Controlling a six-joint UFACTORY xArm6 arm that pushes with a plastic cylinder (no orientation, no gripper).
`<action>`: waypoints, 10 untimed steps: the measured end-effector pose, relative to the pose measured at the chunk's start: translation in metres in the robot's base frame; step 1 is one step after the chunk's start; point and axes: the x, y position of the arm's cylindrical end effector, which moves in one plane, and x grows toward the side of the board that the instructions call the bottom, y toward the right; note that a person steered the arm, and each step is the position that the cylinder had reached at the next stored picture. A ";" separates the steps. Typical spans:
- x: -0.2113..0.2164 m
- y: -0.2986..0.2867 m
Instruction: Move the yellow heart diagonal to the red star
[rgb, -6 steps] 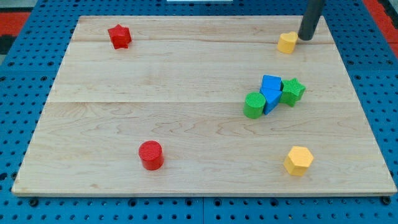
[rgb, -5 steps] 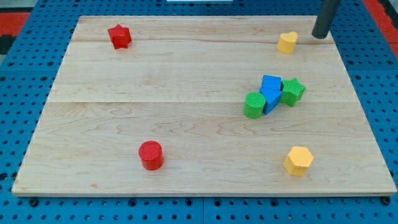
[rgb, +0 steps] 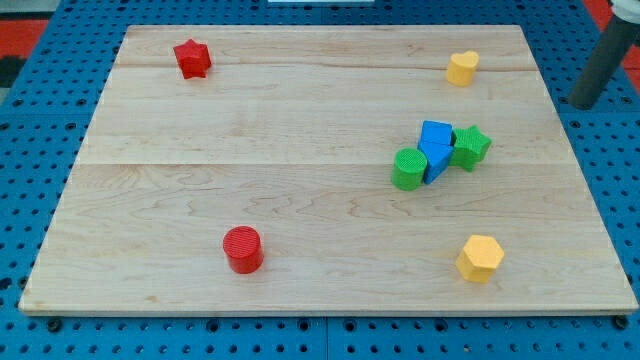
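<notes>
The yellow heart lies near the board's top right corner. The red star lies near the top left corner, far to the view's left of the heart. My tip is off the wooden board, over the blue pegboard at the view's right edge. It is well to the right of the heart and slightly below it, touching no block.
A blue block sits between a green cylinder and a green star right of centre. A red cylinder lies at lower left. A yellow hexagon lies at lower right. The board's right edge borders blue pegboard.
My tip has moved right and down, from beside the yellow heart off the board onto the pegboard. The heart and other blocks have not moved.
</notes>
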 end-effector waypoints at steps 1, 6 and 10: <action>-0.041 0.000; -0.147 -0.063; -0.110 -0.039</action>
